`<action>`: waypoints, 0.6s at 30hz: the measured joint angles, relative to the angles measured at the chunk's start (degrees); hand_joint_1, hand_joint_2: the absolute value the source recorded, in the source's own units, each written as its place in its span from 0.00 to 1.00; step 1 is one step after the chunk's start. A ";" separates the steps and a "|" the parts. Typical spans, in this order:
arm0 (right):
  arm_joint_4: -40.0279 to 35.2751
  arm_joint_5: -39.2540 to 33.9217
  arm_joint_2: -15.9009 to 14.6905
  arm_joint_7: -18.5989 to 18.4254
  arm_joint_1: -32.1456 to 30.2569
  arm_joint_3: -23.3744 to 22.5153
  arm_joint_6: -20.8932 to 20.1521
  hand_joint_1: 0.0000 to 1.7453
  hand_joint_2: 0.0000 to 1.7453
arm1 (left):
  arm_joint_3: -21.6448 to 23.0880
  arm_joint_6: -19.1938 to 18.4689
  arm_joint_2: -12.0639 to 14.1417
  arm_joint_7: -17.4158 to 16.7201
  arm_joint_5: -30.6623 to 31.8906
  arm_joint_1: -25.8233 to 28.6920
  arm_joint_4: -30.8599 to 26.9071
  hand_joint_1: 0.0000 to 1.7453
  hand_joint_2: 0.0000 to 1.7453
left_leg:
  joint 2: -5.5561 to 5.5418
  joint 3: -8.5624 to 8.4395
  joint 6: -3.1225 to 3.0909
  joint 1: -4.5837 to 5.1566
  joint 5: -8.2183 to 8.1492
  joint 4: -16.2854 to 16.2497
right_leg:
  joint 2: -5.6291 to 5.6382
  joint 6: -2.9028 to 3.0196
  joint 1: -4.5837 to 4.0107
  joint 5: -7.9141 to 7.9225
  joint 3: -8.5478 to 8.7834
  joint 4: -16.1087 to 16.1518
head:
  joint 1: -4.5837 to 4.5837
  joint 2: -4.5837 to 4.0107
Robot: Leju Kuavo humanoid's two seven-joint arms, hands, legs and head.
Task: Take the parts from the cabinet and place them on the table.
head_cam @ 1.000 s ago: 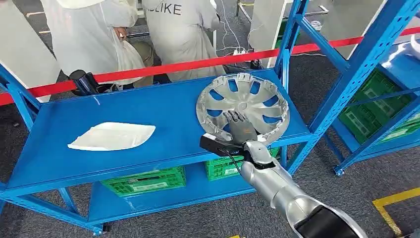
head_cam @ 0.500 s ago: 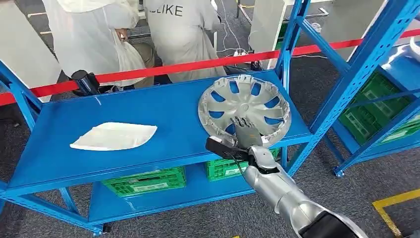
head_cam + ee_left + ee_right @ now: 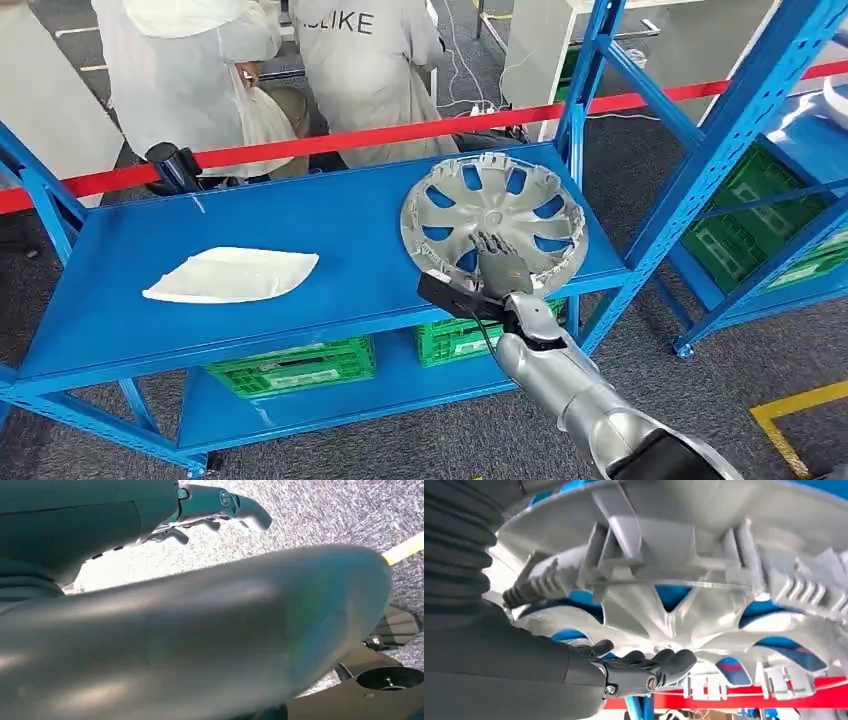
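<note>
A silver hubcap [image 3: 492, 214] lies hollow side up at the right end of the blue cabinet shelf [image 3: 340, 215]. My right hand [image 3: 497, 263] reaches over its near rim, fingers stretched out and resting on the spokes. The right wrist view shows the hubcap [image 3: 704, 605] close up, with my right hand [image 3: 644, 669] laid flat along its inner face and nothing clasped. A white curved panel [image 3: 230, 276] lies on the shelf's left half. My left hand [image 3: 220, 510] hangs over the grey carpet, fingers loosely apart and holding nothing.
Two people in white coats [image 3: 190, 80] stand behind a red tape [image 3: 400, 130] past the shelf. Green crates [image 3: 290, 365] sit on the lower shelf. A black cylinder [image 3: 172, 165] stands at the back left. Blue uprights [image 3: 720, 150] and a second rack [image 3: 790, 200] stand to the right.
My right hand has slid a little further right and nearer along the hubcap's near rim. The hubcap and white panel stay put; the view has shifted slightly.
</note>
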State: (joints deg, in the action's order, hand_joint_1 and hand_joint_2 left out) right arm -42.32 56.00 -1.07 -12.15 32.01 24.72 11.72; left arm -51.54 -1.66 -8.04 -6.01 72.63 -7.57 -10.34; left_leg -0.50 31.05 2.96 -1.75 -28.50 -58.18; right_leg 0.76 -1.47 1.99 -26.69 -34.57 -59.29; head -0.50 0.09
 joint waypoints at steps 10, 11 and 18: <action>-0.02 -0.85 -0.20 0.33 -0.51 0.00 0.31 1.00 1.00 | 0.00 0.00 0.00 0.02 -0.04 0.02 0.00 0.00 0.00 | 0.00 0.03 -0.01 0.00 0.01 0.00 | 0.00 -0.10 0.01 0.07 0.01 0.05 | 0.00 0.00; -0.02 -0.85 -0.22 0.35 -0.51 0.00 0.35 1.00 1.00 | 0.00 0.00 0.00 0.02 -0.04 0.02 0.00 0.00 0.00 | -0.01 0.03 -0.01 0.00 0.01 0.00 | 0.00 -0.10 0.01 0.07 0.02 0.05 | 0.00 0.00; -0.02 -1.36 -0.26 1.01 -0.30 0.00 0.37 1.00 1.00 | 0.00 -0.09 0.00 0.13 -0.37 0.01 0.00 0.00 0.00 | -0.04 0.07 -0.04 0.00 0.02 -0.01 | 0.00 -0.14 0.00 0.09 0.05 0.14 | 0.00 0.00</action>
State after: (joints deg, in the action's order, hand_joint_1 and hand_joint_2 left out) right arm -42.34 54.64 -1.33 -11.15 31.71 24.72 12.09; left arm -51.54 -1.75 -8.04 -5.88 72.26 -7.56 -10.34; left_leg -0.54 31.12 2.92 -1.75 -28.49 -58.19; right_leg 0.76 -1.61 2.00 -26.60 -34.52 -59.15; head -0.50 0.09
